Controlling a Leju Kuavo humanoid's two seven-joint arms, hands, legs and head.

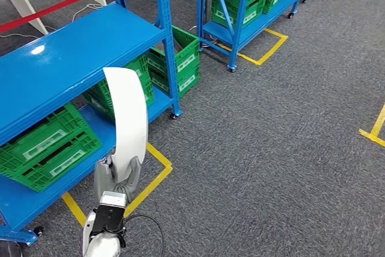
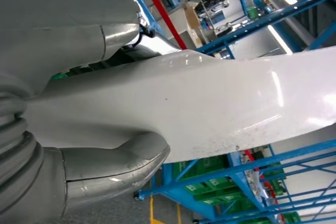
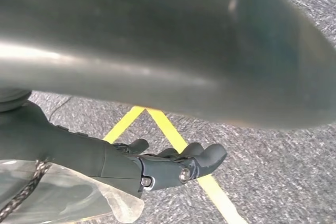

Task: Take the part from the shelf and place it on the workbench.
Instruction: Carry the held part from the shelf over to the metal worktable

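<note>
White curved plastic part (image 1: 128, 118) held up in my left hand (image 1: 117, 176), beside the blue metal shelf (image 1: 64, 58).

My left hand's grey fingers (image 2: 115, 169) close on the part's lower end from both sides, thumb on one face, and the smooth white panel rises from them and curls over at its top, off the shelf and over the grey carpet floor (image 1: 272, 130). Past the fingers, green slatted plastic crates (image 1: 47, 148) sit on the shelf's lower deck, and yellow floor tape (image 1: 152, 182) runs just beside the hand. My right hand (image 3: 166, 163) hangs over the carpet and a yellow line, its dark fingers nearly straight, slightly apart, holding nothing.
</note>
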